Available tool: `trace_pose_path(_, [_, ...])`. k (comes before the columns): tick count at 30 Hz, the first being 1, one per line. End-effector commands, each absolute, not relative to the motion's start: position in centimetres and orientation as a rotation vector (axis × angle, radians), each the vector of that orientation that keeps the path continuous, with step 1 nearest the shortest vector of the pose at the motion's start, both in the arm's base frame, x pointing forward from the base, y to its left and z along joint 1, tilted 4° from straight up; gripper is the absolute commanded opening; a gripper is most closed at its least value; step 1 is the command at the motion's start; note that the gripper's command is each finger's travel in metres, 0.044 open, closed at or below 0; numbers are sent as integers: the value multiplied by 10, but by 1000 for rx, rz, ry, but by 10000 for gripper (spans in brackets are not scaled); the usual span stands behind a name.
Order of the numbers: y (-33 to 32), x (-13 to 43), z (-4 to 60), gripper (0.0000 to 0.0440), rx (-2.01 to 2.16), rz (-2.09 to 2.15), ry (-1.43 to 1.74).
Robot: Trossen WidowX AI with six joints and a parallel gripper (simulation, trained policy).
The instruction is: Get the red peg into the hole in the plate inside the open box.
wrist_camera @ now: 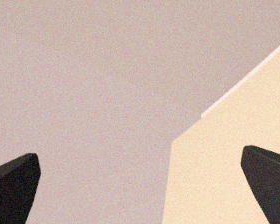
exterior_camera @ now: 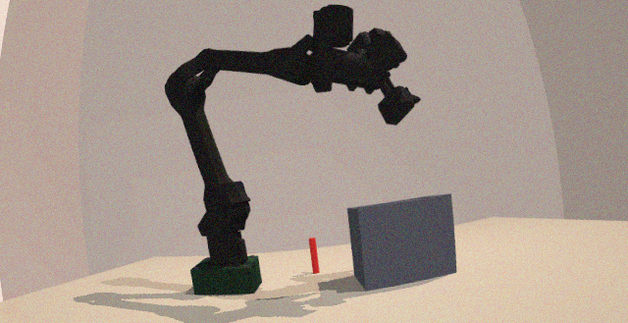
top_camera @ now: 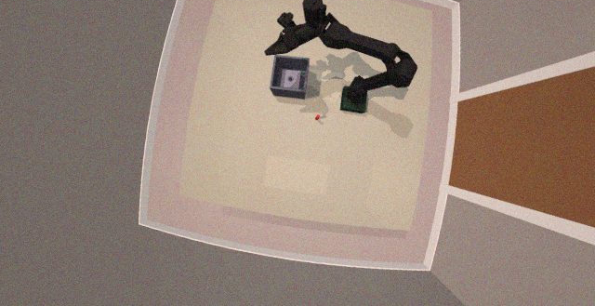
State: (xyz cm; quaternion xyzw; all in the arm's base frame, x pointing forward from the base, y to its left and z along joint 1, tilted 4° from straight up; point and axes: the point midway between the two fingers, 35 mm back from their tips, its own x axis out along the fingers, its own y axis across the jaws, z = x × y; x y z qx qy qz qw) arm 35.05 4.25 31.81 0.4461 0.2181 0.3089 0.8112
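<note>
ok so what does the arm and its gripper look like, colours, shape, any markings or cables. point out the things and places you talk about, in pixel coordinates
The arm (top_camera: pixel 367 43) (exterior_camera: pixel 240 61) is matt black all over, built of slim links with bulkier, angular joints, on a dark green block-shaped base (top_camera: pixel 348 108) (exterior_camera: pixel 226 281). The fingers are black too, tapering to blunt tips. No markings or cables can be made out.

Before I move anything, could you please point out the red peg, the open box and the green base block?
Red peg (exterior_camera: pixel 314 255): exterior view, mid-shaft.
Open box (exterior_camera: pixel 407 242): exterior view, broad side wall.
Green base block (exterior_camera: pixel 226 282): exterior view, front face.
</note>
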Motion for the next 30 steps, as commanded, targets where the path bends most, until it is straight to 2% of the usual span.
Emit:
trace_pose_path(1, [71,344,321,440,1024,659,567])
trace_pose_path(16, [140,298,274,437,1240,465,1012])
trace_pose_path(30, [168,233,214,431,1305,105,1398])
